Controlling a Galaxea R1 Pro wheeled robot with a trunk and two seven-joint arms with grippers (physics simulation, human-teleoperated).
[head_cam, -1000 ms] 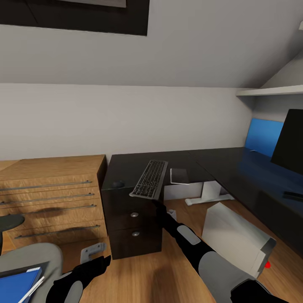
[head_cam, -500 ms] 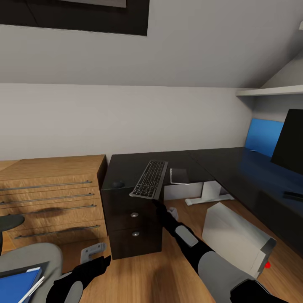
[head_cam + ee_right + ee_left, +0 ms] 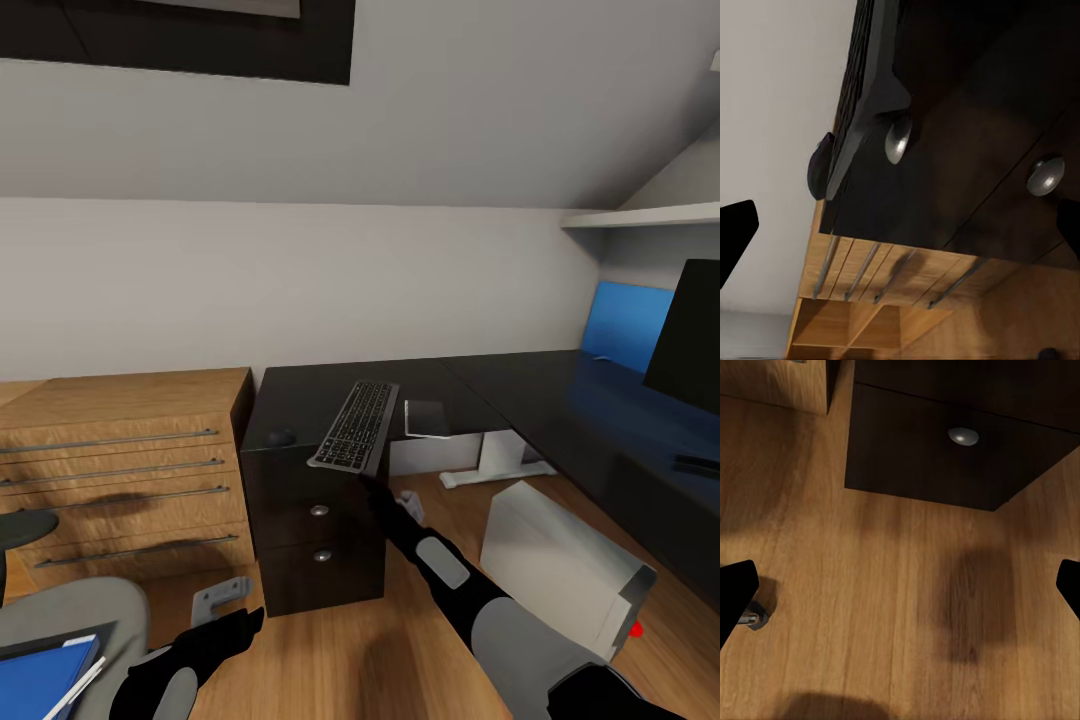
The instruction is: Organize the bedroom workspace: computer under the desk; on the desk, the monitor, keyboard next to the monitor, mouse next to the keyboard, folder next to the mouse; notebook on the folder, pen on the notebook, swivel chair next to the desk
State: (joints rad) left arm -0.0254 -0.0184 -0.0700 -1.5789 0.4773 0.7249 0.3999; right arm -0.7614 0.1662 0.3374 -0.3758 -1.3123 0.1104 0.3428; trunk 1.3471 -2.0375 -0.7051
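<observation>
The black keyboard [image 3: 355, 427] lies on the black desk [image 3: 300, 400] with its near end overhanging the drawer unit [image 3: 315, 540]. The mouse [image 3: 281, 437] sits left of it and the dark grey notebook [image 3: 427, 418] right of it. My right gripper [image 3: 370, 485] is open just below the keyboard's overhanging end; its wrist view shows the keyboard [image 3: 870, 75] and mouse [image 3: 819, 166] from underneath. My left gripper [image 3: 245, 622] hangs open over the floor. The blue folder [image 3: 40, 680] with the white pen [image 3: 75, 688] rests on the swivel chair [image 3: 70, 615]. The monitor [image 3: 695, 340] stands at the right; the computer [image 3: 560, 565] is on the floor.
A light wooden dresser [image 3: 120, 470] stands left of the drawer unit. A blue wall panel [image 3: 625, 325] lines the back of the desk's right wing. A white desk leg [image 3: 495, 455] stands behind the computer. Wooden floor [image 3: 900, 585] lies open in front of the drawers.
My right arm has crept slightly up towards the keyboard's overhanging end. Nothing else has moved.
</observation>
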